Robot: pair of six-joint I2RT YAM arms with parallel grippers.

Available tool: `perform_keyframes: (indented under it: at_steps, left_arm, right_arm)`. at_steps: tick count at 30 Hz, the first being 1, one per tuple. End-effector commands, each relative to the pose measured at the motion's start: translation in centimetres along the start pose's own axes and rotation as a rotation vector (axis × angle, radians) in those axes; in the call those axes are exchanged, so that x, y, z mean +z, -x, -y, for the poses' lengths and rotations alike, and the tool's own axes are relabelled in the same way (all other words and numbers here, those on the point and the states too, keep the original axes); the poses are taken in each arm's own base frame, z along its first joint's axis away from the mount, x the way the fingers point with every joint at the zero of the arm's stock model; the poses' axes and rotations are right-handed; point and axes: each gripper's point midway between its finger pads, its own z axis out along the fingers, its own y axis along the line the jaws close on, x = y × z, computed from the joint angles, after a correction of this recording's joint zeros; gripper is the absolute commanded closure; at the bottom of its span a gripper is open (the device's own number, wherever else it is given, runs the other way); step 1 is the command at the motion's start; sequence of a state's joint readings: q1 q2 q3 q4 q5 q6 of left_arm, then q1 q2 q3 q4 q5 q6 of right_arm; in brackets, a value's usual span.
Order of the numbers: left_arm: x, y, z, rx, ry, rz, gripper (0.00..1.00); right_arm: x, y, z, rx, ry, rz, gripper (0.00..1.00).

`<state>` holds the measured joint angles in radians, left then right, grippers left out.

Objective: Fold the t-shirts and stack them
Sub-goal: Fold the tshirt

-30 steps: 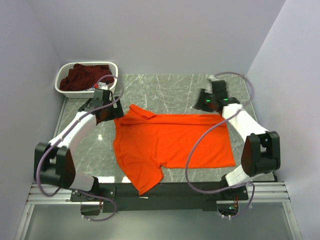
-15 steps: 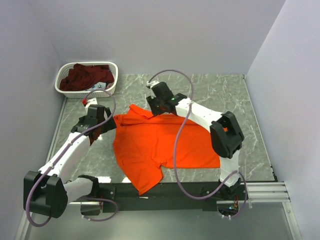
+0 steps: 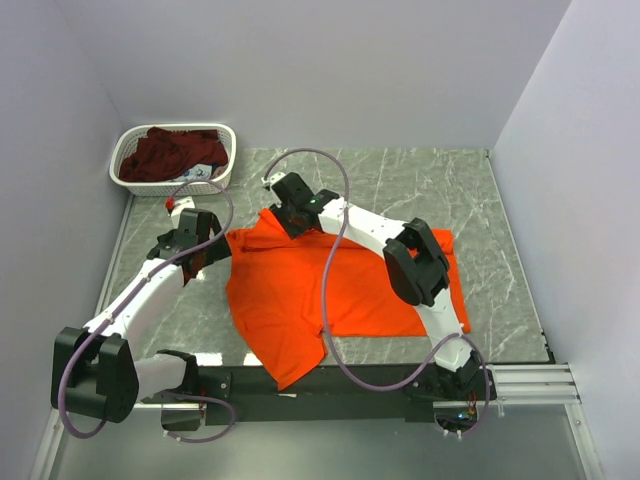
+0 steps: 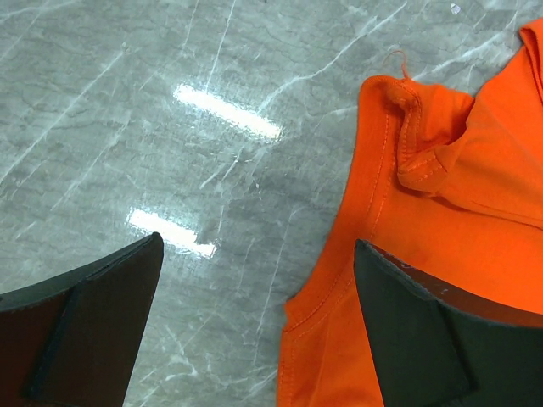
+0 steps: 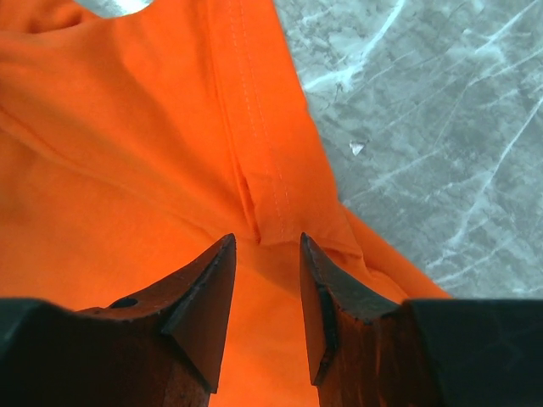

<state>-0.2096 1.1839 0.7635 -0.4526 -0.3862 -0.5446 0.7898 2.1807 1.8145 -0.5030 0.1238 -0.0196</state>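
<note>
The grey marble worktop (image 3: pixel 500 200) carries the orange shirt (image 3: pixel 290 290), spread mostly flat across its middle. The collar lies at the far left and one sleeve hangs towards the near edge. The right arm (image 3: pixel 370 225) reaches across the shirt from the right, and the left arm (image 3: pixel 140 295) stretches up the left side. A white basket (image 3: pixel 127 150) stands at the far left corner with the maroon shirt (image 3: pixel 170 152) bunched inside it.

The left gripper (image 4: pixel 259 254) is spread wide at the shirt's left edge, with one finger over bare worktop and the other over the orange hem. The right gripper (image 5: pixel 267 246) is over the folded sleeve, its fingers only a narrow gap apart, with a stitched fold running up from that gap. I cannot tell whether they touch the cloth.
</note>
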Motion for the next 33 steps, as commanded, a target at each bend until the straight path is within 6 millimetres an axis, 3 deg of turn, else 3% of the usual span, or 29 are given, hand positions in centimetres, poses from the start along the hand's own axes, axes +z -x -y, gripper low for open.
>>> perform_keyframes:
  at_steps: [1,12,15,21,23,28,33]
  left_arm:
    - [-0.5,2.4,0.7,-0.044,-0.015,0.064,0.01]
    - [-0.3,2.1,0.6,-0.037,-0.011,0.056,0.01]
    - [-0.3,2.2,0.7,-0.036,-0.012,0.057,0.01]
    - [-0.3,2.2,0.7,-0.036,-0.013,0.055,0.01]
    - [-0.2,2.0,0.7,-0.032,-0.013,0.052,0.02]
    - [-0.2,2.0,0.7,-0.031,-0.015,0.051,0.02]
    - [-0.2,2.0,0.7,-0.032,-0.015,0.05,0.02]
  right_arm:
    - [0.7,1.0,-0.1,-0.04,-0.027,0.01,0.57]
    - [2.8,-0.2,0.0,-0.076,-0.057,-0.027,0.61]
    - [3.0,-0.3,0.2,-0.083,-0.063,-0.028,0.66]
    - [2.8,0.0,0.3,-0.084,-0.072,-0.016,0.9]
    - [2.4,0.4,0.4,-0.083,-0.071,-0.008,1.0]
    - [-0.5,1.8,-0.4,-0.071,-0.03,0.043,1.0]
    - [-3.3,2.0,-1.4,-0.044,0.027,0.076,1.0]
